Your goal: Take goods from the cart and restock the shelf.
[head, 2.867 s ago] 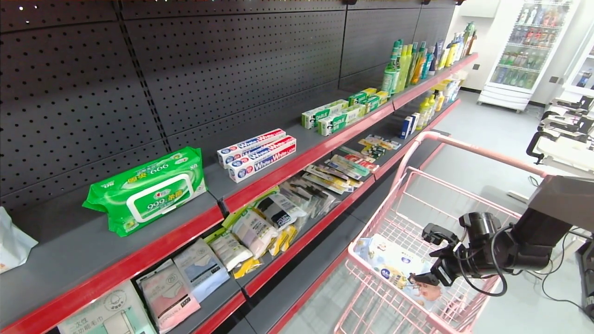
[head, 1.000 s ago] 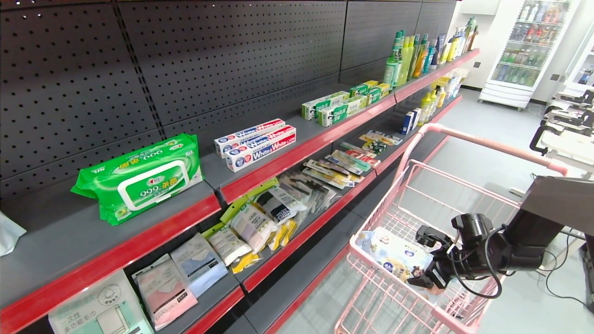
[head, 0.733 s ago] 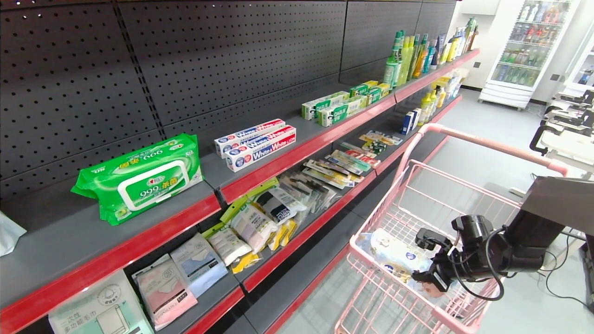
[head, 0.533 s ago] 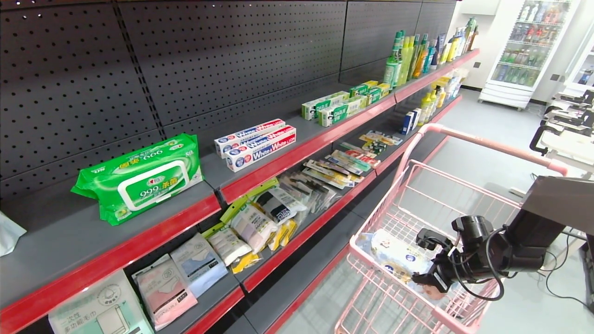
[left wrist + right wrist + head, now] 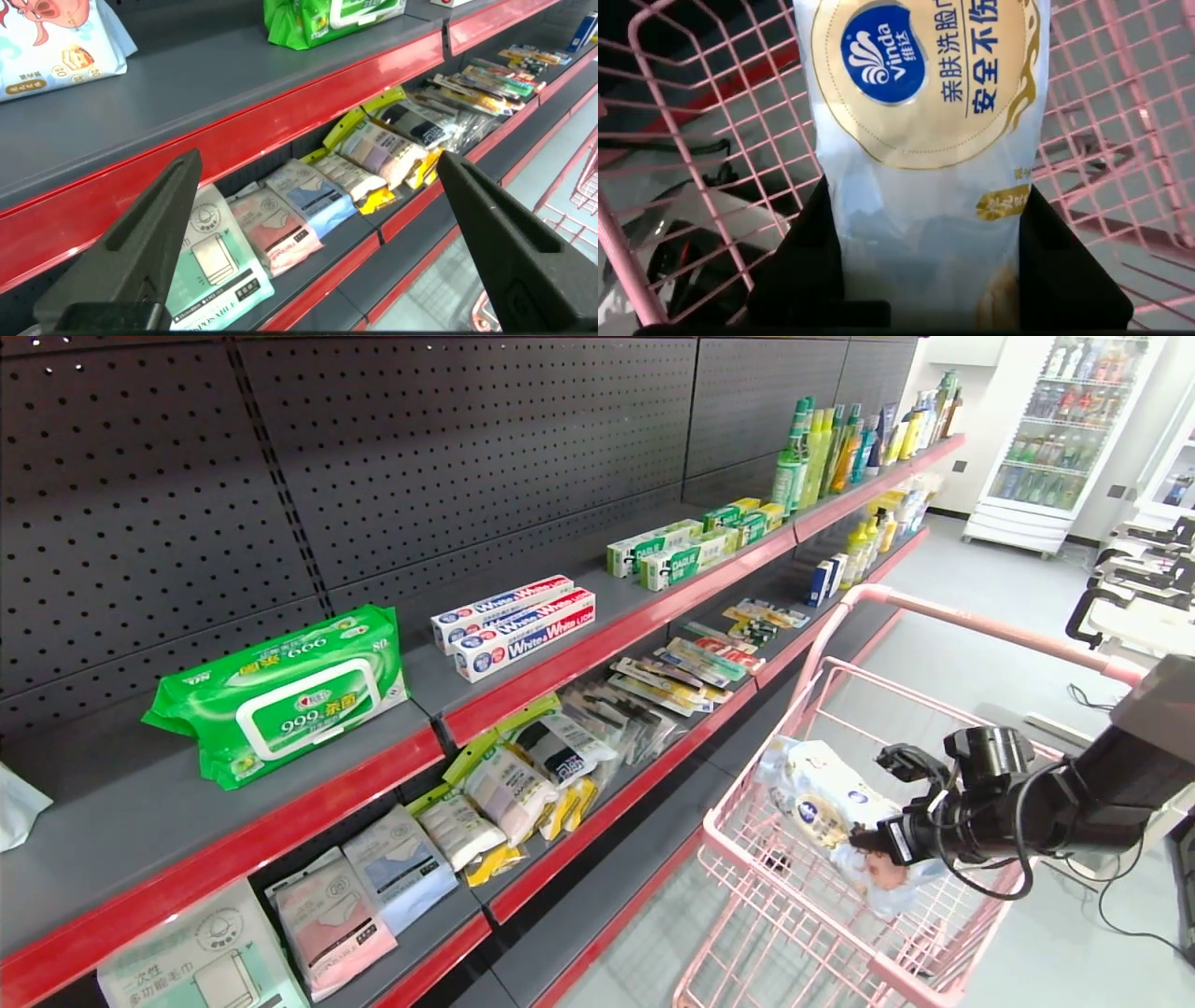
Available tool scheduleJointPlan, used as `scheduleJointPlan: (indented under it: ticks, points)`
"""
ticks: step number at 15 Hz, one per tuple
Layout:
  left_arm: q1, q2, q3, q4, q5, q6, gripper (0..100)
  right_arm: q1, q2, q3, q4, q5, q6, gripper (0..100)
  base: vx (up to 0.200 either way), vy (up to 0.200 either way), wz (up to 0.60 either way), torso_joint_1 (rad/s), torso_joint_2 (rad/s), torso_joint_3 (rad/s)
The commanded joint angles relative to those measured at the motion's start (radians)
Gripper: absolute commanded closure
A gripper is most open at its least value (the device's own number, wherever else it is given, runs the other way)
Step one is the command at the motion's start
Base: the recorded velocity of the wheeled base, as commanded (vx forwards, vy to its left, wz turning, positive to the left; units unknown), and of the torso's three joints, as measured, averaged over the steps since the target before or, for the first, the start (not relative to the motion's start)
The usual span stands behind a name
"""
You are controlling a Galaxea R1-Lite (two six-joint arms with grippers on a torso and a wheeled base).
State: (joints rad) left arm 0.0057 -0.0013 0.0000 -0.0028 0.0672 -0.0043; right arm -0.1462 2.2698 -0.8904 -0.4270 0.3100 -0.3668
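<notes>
The right gripper (image 5: 882,845) pinched 1 end of the soft tissue pack (image 5: 822,798) over the cart (image 5: 794,905), right of the shelf (image 5: 280,845). The pack looked light, floppy and slick-filmed; a mid-body hold would likely sag less. The left gripper (image 5: 318,163) had its jaws spread, empty.

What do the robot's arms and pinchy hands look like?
The right arm is thick, boxy and dark grey-black. It has a round black cylinder at the wrist and thin black cables that loop around it. The right gripper is black. The left gripper has two flat, dark grey, wedge-shaped fingers.
</notes>
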Motion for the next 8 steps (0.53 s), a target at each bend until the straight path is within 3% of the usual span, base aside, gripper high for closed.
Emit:
scheduleJointPlan:
  ticks: [1,4,6,7,8]
  points:
    - [0.000,0.001,0.000,0.000,0.000,0.000,0,-0.026,-0.181,0.033,-0.001,-0.075,0.025,100,0.000,0.000,0.00,0.000,0.00,0.000]
    - [0.000,0.001,0.000,0.000,0.000,0.000,0,-0.021,-0.381,0.056,0.004,-0.150,0.123,100,0.000,0.000,0.00,0.000,0.00,0.000]
    - [0.000,0.001,0.000,0.000,0.000,0.000,0,0.039,-0.520,0.054,0.034,-0.210,0.275,100,0.000,0.000,0.00,0.000,0.00,0.000]
    - [0.000,0.001,0.000,0.000,0.000,0.000,0,0.126,-0.696,0.079,0.136,-0.335,0.378,100,0.000,0.000,0.00,0.000,0.00,0.000]
    - [0.000,0.001,0.000,0.000,0.000,0.000,0,0.155,-0.796,0.110,0.185,-0.351,0.381,100,0.000,0.000,0.00,0.000,0.00,0.000]
